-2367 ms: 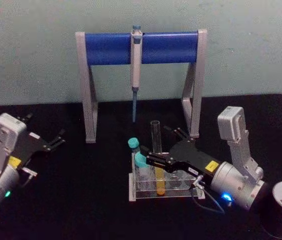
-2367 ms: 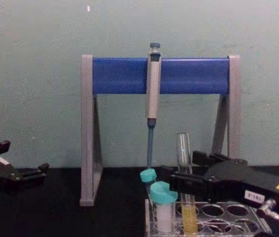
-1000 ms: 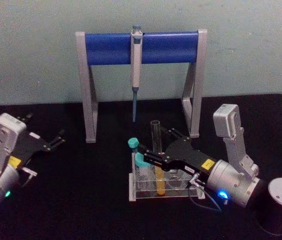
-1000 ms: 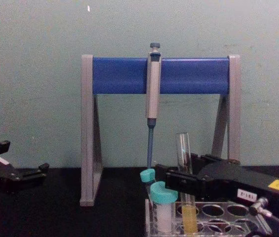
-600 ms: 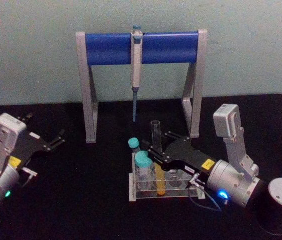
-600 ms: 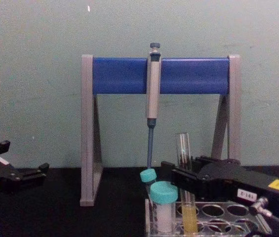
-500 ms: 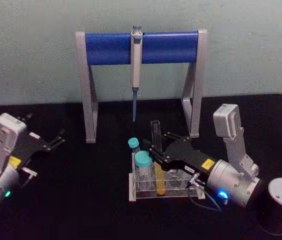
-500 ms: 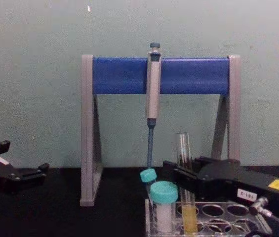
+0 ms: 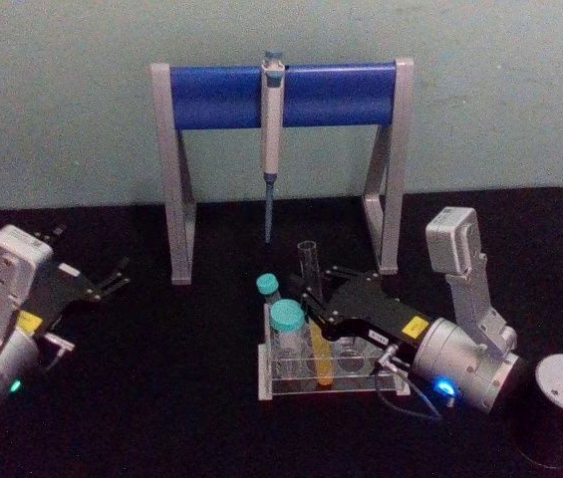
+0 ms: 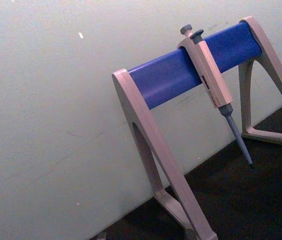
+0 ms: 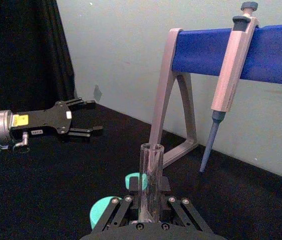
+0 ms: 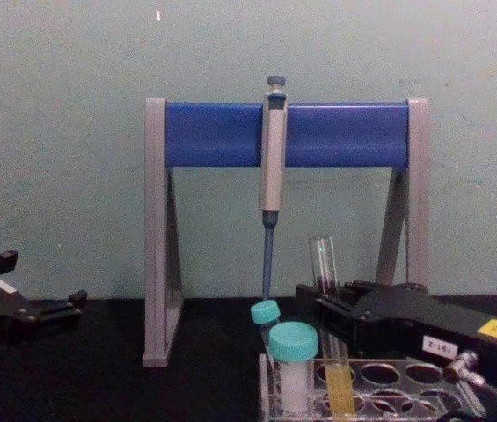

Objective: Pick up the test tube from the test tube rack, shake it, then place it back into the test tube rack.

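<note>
Nothing of the task looks finished yet. At the test tube rack (image 9: 266, 383), the right hand (image 9: 319, 291) reaches in from the right, its fingers seemingly drawn in against the test tube (image 9: 310, 261). The tube stands in a rack hole, yellow liquid low, beside a teal-capped tube (image 9: 285, 321). Lifting, shaking and reseating all remain. The left hand (image 9: 112, 278) rests spread open and empty, well left of the rack.

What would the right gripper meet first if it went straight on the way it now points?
The test tube, standing in the test tube rack just ahead of the right gripper; whether they touch is unclear.
</note>
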Available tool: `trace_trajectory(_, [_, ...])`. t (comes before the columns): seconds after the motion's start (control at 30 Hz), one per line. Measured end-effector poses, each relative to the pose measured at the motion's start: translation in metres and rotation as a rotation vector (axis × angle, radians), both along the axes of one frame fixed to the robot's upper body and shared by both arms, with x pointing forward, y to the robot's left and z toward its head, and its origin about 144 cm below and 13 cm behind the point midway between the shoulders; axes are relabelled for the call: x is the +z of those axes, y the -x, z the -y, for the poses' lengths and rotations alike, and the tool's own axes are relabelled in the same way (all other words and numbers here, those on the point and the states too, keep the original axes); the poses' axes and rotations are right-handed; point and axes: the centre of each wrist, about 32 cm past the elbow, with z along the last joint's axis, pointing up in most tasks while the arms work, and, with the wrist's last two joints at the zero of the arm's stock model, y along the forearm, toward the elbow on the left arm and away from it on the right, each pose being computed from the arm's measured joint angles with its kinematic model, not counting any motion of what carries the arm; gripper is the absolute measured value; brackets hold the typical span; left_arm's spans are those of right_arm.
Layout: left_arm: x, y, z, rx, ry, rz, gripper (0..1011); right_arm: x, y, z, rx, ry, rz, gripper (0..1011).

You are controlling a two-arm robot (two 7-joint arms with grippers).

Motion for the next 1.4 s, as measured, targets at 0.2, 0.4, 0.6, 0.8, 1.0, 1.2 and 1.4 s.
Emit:
trace_trajectory(0.2, [0.0, 0.0, 0.0, 0.0, 0.0, 0.0, 1001, -0.001, 0.001, 0.0, -0.001, -0.006, 0.006, 232])
trace_trajectory(0.4, [0.0, 0.0, 0.0, 0.0, 0.0, 0.0, 1001, -0.004, 0.004, 0.002, 0.006, -0.041, 0.052, 232])
trace_trajectory(0.6, [0.0, 0.0, 0.0, 0.0, 0.0, 0.0, 1001, -0.008, 0.008, 0.004, 0.018, -0.081, 0.093, 232])
trace_trajectory(0.8, [0.0, 0.0, 0.0, 0.0, 0.0, 0.0, 1001, -0.013, 0.013, 0.008, 0.013, -0.107, 0.111, 232])
trace_trajectory(1.0, [0.0, 0.0, 0.0, 0.0, 0.0, 0.0, 1001, -0.014, 0.017, 0.011, 0.002, -0.12, 0.124, 232])
trace_trajectory(1.2, [0.0, 0.0, 0.0, 0.0, 0.0, 0.0, 1001, -0.011, 0.019, 0.012, 0.002, -0.135, 0.144, 232])
trace_trajectory(1.4, [0.0, 0.0, 0.0, 0.0, 0.0, 0.0, 1001, -0.002, 0.019, 0.011, 0.014, -0.149, 0.175, 232])
